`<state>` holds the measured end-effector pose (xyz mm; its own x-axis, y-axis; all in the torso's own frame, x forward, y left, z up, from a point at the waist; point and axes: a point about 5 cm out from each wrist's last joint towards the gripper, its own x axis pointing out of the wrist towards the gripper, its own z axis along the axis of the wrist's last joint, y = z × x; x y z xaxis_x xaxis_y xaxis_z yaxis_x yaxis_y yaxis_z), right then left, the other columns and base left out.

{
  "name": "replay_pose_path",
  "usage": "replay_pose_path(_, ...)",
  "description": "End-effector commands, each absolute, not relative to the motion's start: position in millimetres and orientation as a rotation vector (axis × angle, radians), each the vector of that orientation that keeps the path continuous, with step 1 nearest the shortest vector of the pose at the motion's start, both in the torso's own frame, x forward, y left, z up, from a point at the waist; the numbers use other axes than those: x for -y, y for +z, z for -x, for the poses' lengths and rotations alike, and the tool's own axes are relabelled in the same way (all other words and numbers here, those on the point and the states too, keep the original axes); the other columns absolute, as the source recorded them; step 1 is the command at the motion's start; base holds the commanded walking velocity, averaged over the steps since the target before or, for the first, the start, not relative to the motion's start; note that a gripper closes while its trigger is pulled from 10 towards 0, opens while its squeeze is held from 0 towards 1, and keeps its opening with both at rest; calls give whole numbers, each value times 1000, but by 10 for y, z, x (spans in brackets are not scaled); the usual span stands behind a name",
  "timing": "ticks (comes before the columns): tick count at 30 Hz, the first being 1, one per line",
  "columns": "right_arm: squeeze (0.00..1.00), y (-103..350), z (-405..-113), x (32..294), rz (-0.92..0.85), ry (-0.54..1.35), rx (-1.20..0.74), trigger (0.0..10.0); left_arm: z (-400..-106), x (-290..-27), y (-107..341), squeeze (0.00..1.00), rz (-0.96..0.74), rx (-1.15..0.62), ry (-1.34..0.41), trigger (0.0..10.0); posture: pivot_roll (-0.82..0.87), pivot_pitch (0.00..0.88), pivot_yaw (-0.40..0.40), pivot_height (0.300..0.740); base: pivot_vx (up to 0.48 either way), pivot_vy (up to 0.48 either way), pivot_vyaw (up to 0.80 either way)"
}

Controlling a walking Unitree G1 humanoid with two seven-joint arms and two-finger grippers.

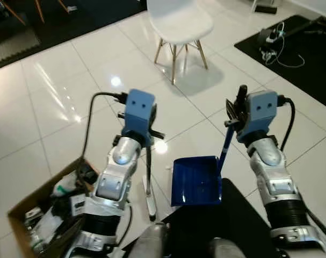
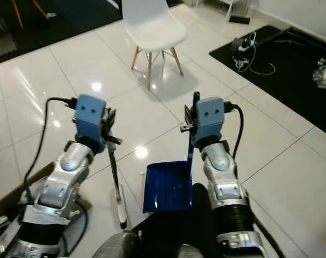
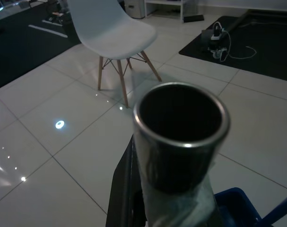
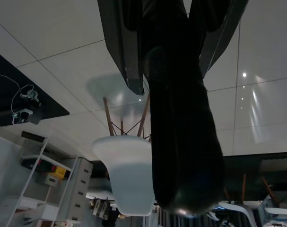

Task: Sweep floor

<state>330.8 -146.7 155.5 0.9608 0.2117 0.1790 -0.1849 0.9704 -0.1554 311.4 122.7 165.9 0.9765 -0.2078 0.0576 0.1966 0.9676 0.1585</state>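
My left gripper [image 1: 153, 133] is shut on a thin metal broom handle [image 1: 149, 166] that runs down to a white brush head [image 1: 150, 201] on the tiles. In the left wrist view the handle's open tube end [image 3: 181, 127] stands beside a black finger [image 3: 126, 189]. My right gripper [image 1: 235, 114] is shut on the blue handle [image 1: 226, 144] of a blue dustpan [image 1: 196, 181], which hangs low in front of me with its open side facing left. In the right wrist view the dark handle [image 4: 181, 118] sits between both fingers [image 4: 122, 42].
A white chair [image 1: 179, 24] on wooden legs stands ahead on the glossy white tiles. A cardboard box [image 1: 44, 207] of clutter sits at my left. A black mat [image 1: 299, 48] with a power strip and cables lies at the right, and a dark rug [image 1: 55, 21] far left.
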Motion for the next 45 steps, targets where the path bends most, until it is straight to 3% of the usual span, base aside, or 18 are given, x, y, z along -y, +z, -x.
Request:
replay_pose_path(1,0,1586,-3300,1499,133,194,215,10000,-3116,-1218,1682,0,-181,100,-209,10000,19,119,89,740,480,0,0)
replay_pose_path(10,0,1586,-3300,1488,134,202,215,10000,-3140,-1279,1681,0,-183,90,-175,10000,22,122,84,740,430,0,0)
replay_pose_path(26,0,1393,-3180,1447,147,378,128,10000,-3172,-1416,1671,0,-218,88,-129,10000,21,134,85,740,0,0,0)
replay_pose_path(32,0,1239,-3183,1572,168,261,77,10000,-3237,-1582,1600,0,-264,76,-96,10000,20,144,92,740,0,0,0)
replay_pose_path(45,0,1181,-3241,1750,256,110,102,10000,-3302,-1570,1421,0,-268,49,-156,10000,19,175,114,740,0,0,0)
